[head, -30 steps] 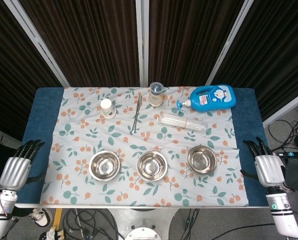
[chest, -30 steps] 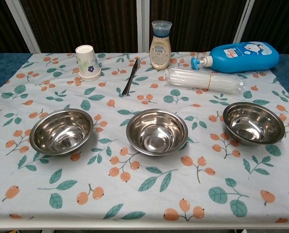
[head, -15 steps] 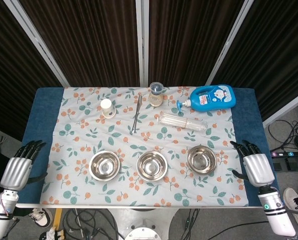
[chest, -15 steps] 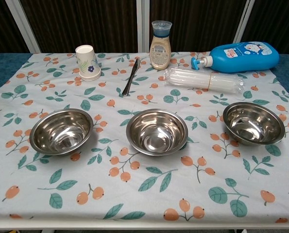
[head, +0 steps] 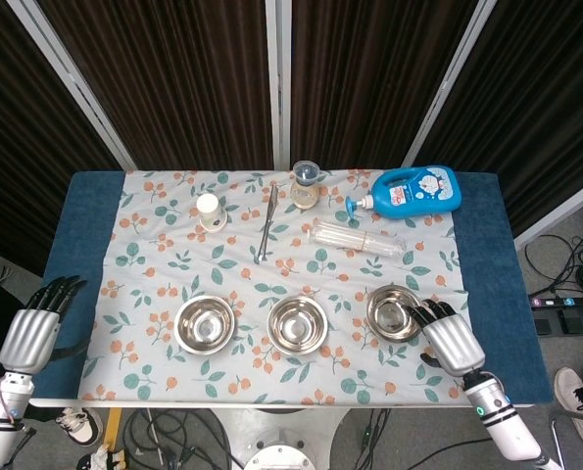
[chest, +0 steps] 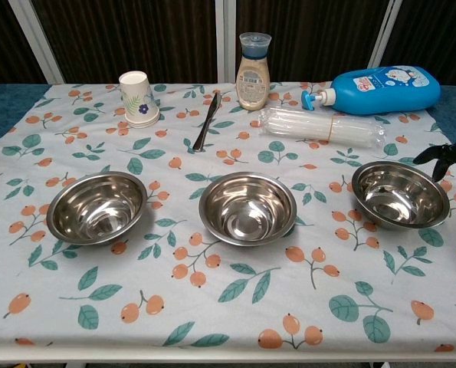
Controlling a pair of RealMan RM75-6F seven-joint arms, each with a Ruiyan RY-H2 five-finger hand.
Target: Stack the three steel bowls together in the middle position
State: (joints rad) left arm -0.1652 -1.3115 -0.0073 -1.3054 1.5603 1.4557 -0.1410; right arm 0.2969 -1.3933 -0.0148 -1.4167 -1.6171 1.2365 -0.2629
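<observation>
right robot hand (head: 452, 338) sits at the near right of the table, fingers spread and dark fingertips (head: 426, 312) just reaching the rim of the right round steel bowl (head: 394, 312); holding nothing, contact unclear from head view, and chest view only shows fingertips beside the bowl's right edge. left robot hand (head: 31, 331) hangs off the near left table edge, well apart from everything, fingers loosely apart, empty. landmark is the middle round steel bowl (head: 298, 324): three steel bowls counted, all upright, open side up, unstacked, in one row across the near part of the leaf-and-berry printed tablecloth (head: 350, 377). left round steel bowl (head: 205, 324) lies to its left, right bowl to its right with a similar gap. key relation: right bowl lies just left of and slightly beyond the right hand, so the right hand is clearly the nearer one for it; bowls are round, so no long axis to align. likely next step is a rim grasp and a carry leftward to the middle bowl. beyond the middle bowl: one grey metal utensil (head: 267, 222) lying lengthwise, one clear plastic pack of straws lying (head: 358, 239) to the far right, one white paper cup (head: 209, 211) to the far left, one small upright bottle with a beige label (head: 306, 186) straight behind, one blue pump bottle on its side (head: 412, 191) furthest right.
</observation>
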